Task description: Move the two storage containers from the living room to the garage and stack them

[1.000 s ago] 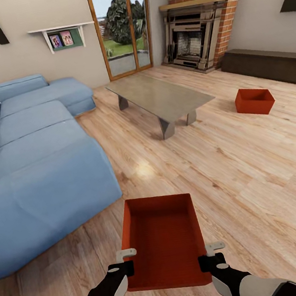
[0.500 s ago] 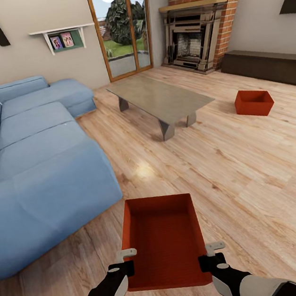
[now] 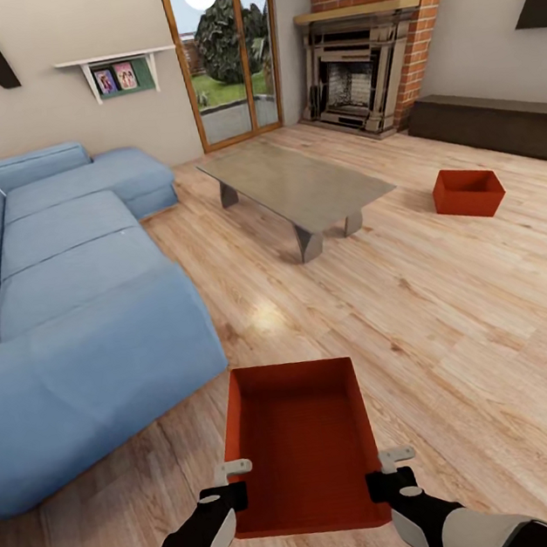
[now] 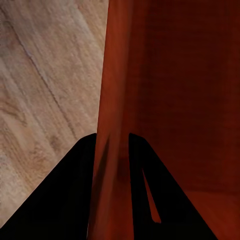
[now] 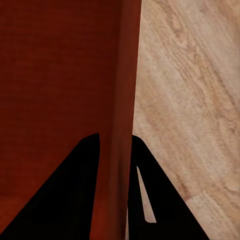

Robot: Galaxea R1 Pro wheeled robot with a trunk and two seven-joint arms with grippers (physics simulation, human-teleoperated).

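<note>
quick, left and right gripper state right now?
Left gripper: closed on the left wall of the near storage container.
Right gripper: closed on that container's right wall.

A home living room. Shown by a big blue sectional sofa point(image 3: 71, 279) on light wood plank flooring point(image 3: 458, 324), with a low grey table point(image 3: 294, 180) just beside the sofa. Beyond the table, a red brick fireplace point(image 3: 364, 65) and a glazed garden door point(image 3: 225, 51); above the sofa, a wall shelf with framed photos point(image 3: 117, 76).
</note>
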